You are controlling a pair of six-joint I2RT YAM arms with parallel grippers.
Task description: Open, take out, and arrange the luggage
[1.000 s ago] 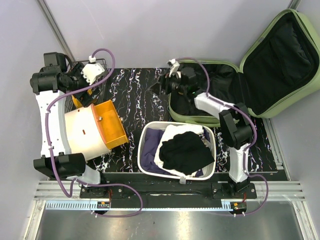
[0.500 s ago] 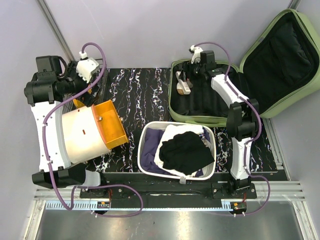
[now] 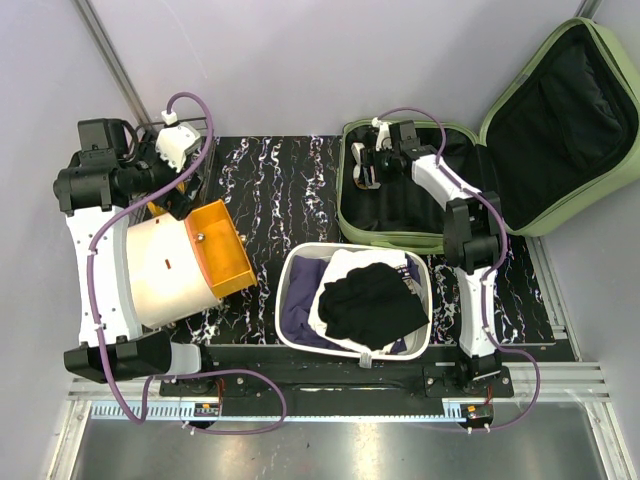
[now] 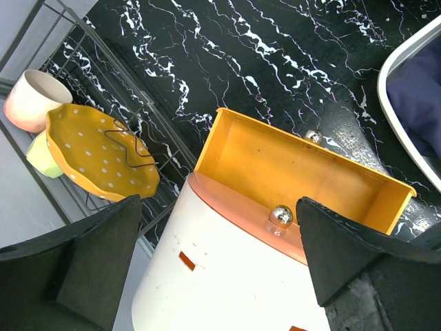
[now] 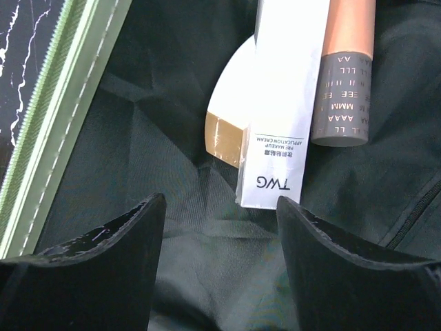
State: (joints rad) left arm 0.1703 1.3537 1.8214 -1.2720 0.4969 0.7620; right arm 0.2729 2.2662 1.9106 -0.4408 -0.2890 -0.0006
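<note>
The olive-green luggage [image 3: 392,238] lies open at the back right, its lid [image 3: 560,110] leaning out to the right and showing black lining. My right gripper [image 3: 367,166] hangs open inside the case, over its left half. In the right wrist view its fingers [image 5: 103,265] straddle bare black lining [image 5: 172,138]; just ahead lie a white TWG box [image 5: 277,138], a copper and grey tube [image 5: 344,83] and a white and gold item [image 5: 229,117]. My left gripper [image 3: 172,190] is open above a white cabinet [image 4: 227,276] with an orange drawer [image 4: 303,172] pulled out.
A white bin [image 3: 290,300] holding black [image 3: 370,305] and white clothes sits near the front centre. A wire rack [image 4: 69,62] at the back left holds a yellow dotted dish [image 4: 96,152] and a pink cup [image 4: 34,100]. Grey walls enclose the black marble table [image 3: 270,180].
My right gripper reached to the back of the case, then came back left and down over the small items, its jaws narrowing a little. The left arm shifted slightly.
</note>
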